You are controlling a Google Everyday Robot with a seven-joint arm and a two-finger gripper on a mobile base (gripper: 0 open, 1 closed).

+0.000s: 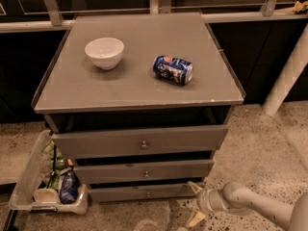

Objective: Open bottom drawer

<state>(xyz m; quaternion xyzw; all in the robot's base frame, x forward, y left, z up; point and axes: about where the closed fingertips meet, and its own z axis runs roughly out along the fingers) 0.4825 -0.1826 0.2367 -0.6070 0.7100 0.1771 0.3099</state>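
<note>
Nothing is legible, even on the can (173,70).

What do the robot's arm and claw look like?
The arm is smooth, rounded, pale grey-white tubing with a bulging joint. Its gripper, low by the bottom drawer, has two cream-yellow, pointed fingers. No cables or markings show.
</note>
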